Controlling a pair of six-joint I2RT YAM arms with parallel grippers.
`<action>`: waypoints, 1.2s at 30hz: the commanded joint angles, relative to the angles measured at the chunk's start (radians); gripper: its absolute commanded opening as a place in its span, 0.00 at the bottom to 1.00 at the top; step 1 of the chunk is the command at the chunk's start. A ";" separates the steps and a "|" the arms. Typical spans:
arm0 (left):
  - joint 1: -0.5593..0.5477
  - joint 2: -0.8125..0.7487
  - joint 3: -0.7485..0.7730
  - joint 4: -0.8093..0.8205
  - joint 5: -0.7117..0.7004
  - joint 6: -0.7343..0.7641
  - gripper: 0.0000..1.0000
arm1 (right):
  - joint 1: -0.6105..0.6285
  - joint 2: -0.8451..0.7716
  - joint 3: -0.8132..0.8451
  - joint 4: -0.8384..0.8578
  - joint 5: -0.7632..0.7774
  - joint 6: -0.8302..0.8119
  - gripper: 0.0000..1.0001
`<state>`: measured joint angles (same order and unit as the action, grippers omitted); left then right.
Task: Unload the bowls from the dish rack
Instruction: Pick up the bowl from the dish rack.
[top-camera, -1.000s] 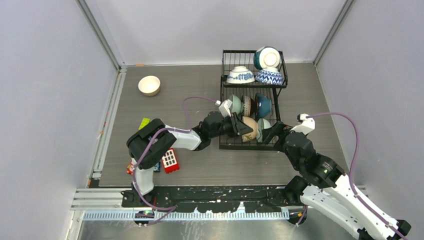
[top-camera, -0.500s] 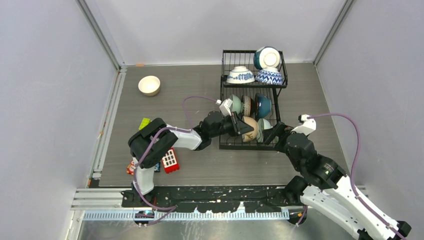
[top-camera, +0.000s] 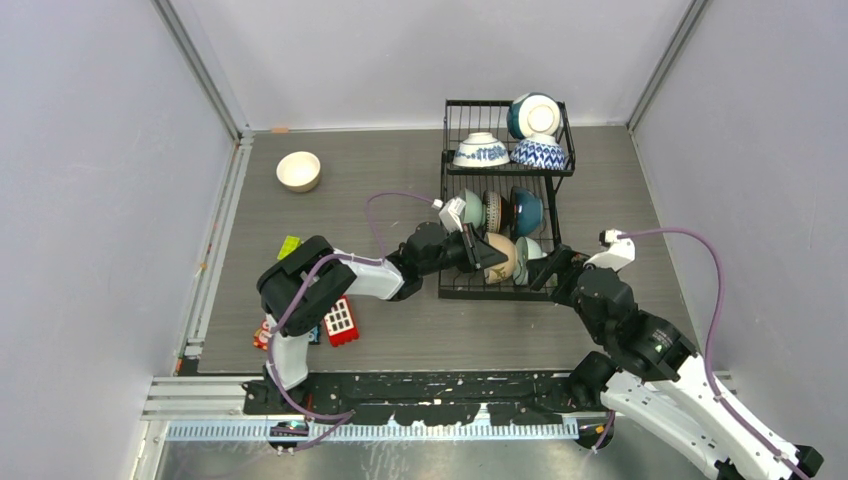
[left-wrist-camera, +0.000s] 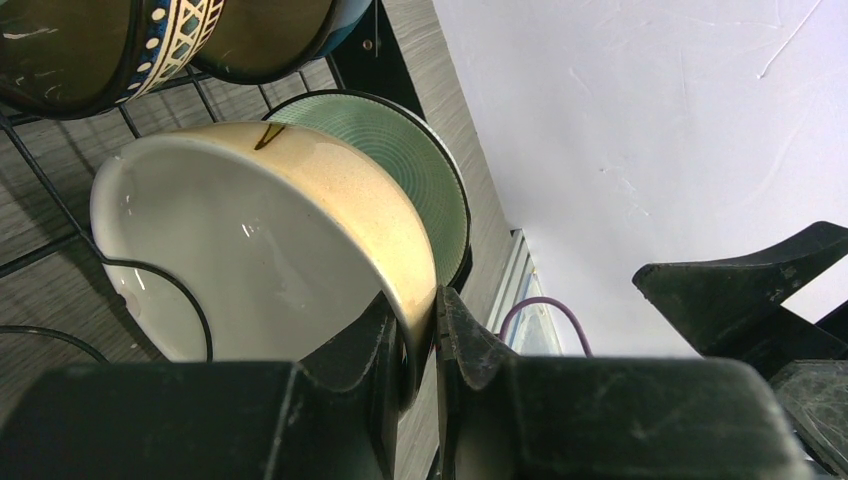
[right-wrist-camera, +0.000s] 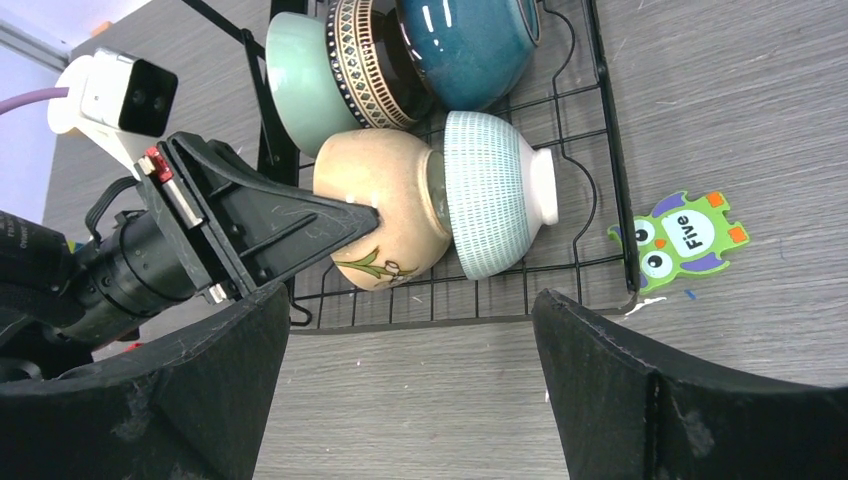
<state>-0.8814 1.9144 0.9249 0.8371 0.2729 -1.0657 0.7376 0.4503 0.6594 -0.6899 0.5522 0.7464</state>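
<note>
The black wire dish rack (top-camera: 500, 293) stands at the back right. In its lower tier a tan bowl (left-wrist-camera: 250, 250) with a leaf pattern lies on its side. My left gripper (left-wrist-camera: 418, 330) is shut on its rim, one finger inside and one outside. A pale green ribbed bowl (right-wrist-camera: 490, 195) nests against the tan bowl (right-wrist-camera: 385, 205). Behind them stand a pale green bowl (top-camera: 472, 208), a brown patterned bowl (top-camera: 493, 211) and a dark teal bowl (top-camera: 527, 211). The upper basket holds two blue-and-white bowls (top-camera: 481, 150) and a teal one (top-camera: 533, 114). My right gripper (right-wrist-camera: 412, 340) hangs open and holds nothing, over the rack's front right corner.
A cream bowl (top-camera: 298, 170) sits upright on the table at the back left. Toy blocks (top-camera: 338, 320) lie by the left arm's base. An owl sticker (right-wrist-camera: 685, 238) is stuck on the table right of the rack. Grey walls close in on three sides.
The right arm has barely moved. The left arm and the tan bowl have stayed where they were.
</note>
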 joint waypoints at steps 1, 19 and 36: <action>-0.002 -0.034 0.010 0.132 0.019 0.012 0.00 | -0.001 -0.015 0.057 0.024 -0.036 -0.039 0.95; 0.042 -0.036 -0.036 0.350 0.070 -0.085 0.00 | -0.001 -0.022 0.056 0.089 -0.114 -0.074 0.97; 0.059 -0.029 -0.003 0.519 0.162 -0.159 0.00 | -0.001 -0.022 0.075 0.110 -0.156 -0.084 0.97</action>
<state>-0.8288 1.9297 0.8761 0.9859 0.3756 -1.1591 0.7372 0.4381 0.7181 -0.6262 0.4088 0.6750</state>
